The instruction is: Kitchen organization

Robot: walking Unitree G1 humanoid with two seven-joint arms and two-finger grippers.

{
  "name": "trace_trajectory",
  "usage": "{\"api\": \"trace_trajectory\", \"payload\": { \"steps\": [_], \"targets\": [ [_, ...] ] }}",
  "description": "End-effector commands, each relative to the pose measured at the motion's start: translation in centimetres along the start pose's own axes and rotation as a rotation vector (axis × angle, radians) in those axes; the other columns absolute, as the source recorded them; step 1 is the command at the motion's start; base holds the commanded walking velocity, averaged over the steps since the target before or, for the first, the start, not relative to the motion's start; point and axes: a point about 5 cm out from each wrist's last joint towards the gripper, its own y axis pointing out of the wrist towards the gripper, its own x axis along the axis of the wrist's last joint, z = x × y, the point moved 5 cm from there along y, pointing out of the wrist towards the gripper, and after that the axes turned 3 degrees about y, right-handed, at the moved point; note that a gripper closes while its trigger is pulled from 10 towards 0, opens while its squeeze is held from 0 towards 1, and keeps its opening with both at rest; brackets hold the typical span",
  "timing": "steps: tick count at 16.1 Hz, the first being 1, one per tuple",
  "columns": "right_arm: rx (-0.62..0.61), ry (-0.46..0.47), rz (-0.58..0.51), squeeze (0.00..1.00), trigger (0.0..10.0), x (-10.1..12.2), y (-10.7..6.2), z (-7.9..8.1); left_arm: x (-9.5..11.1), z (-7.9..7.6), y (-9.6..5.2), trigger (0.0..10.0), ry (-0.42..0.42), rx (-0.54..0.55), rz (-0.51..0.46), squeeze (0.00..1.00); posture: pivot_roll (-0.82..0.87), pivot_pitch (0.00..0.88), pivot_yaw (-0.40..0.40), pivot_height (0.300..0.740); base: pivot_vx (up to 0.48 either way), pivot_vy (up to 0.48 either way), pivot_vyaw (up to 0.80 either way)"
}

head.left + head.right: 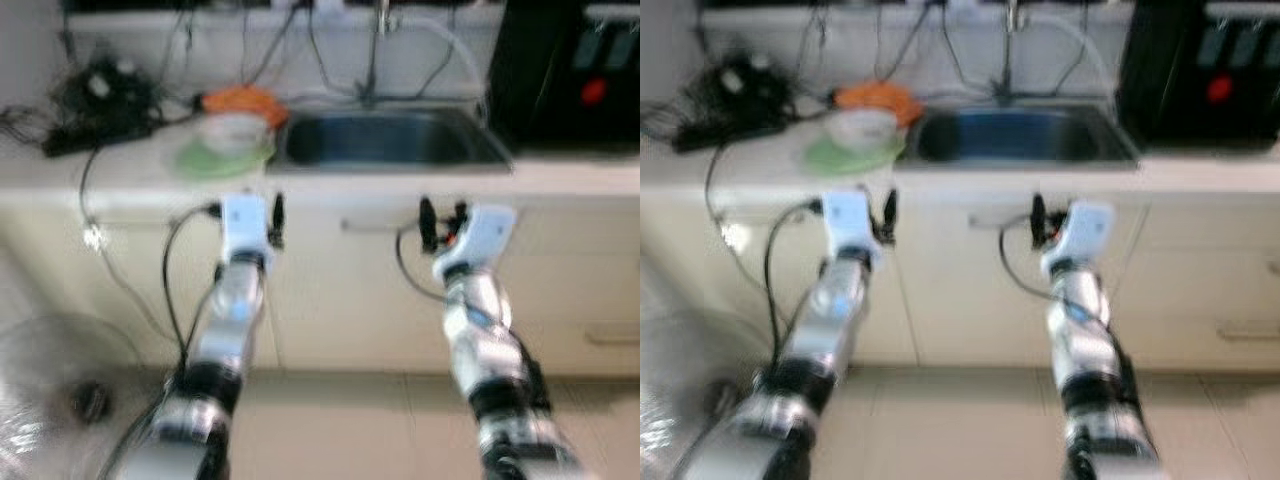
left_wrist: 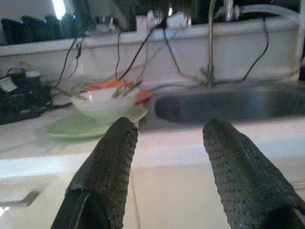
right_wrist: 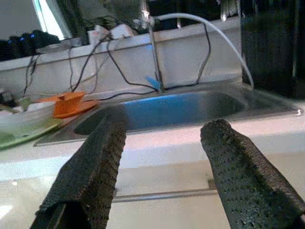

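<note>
I stand before a pale kitchen counter [image 1: 420,182], both silver arms raised in front of the cream cabinet fronts [image 1: 330,300]. My left gripper [image 2: 167,143] hovers short of the counter edge with its two black textured fingers [image 2: 107,176] spread wide and nothing between them. My right gripper [image 3: 162,143] is likewise spread wide and empty, level with the left, facing the cabinet below the sink.

The dark stainless steel sink basin [image 1: 390,138] lies at twelve o'clock from my right gripper, sunk into the counter, with a thin metal tap [image 3: 155,52] rising behind it and a white hose [image 3: 214,33] arching over it. At eleven o'clock from my left gripper sits a white bowl [image 2: 102,102] on a flat pale green plate [image 2: 76,126], just beside the sink's left rim. Something orange [image 1: 240,100] lies just behind the bowl. At ten o'clock, a tangle of black cables and plugs [image 1: 95,105] lies on the counter. A tall black appliance [image 1: 570,70] stands at one o'clock beside the sink. The head views are blurred.
</note>
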Motion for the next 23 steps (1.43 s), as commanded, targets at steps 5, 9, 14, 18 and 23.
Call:
{"api": "trace_trajectory", "payload": {
  "steps": [5,9,14,18,23],
  "targets": [
    [0.029,0.011,0.009,0.00,10.0,-0.07,0.22,0.80,0.65,0.08,0.29,10.0,-0.001,-0.005,-0.019,0.00,-0.03,0.000,0.066,0.740,0.454,0.000,0.00],
    [0.032,0.017,0.011,0.00,10.0,-0.15,0.27,1.08,0.72,0.09,0.28,10.0,-0.001,-0.005,-0.022,0.00,-0.03,0.000,0.066,0.740,0.459,0.000,0.00],
    [0.038,0.018,0.012,0.00,10.0,-0.23,0.21,1.16,0.68,0.06,0.22,10.0,0.000,-0.009,-0.022,0.00,-0.03,0.000,0.063,0.740,0.463,0.000,0.00],
    [0.034,0.011,0.010,0.00,10.0,-0.15,0.24,1.03,0.66,0.02,0.26,10.0,-0.002,-0.012,-0.020,0.00,-0.03,0.000,0.063,0.740,0.461,0.000,0.00],
    [0.031,0.013,0.007,0.00,10.0,-0.07,0.28,1.06,0.67,-0.18,0.27,10.0,-0.003,-0.021,-0.020,0.00,-0.03,0.000,0.066,0.740,0.464,0.000,0.00]
  ]
}}
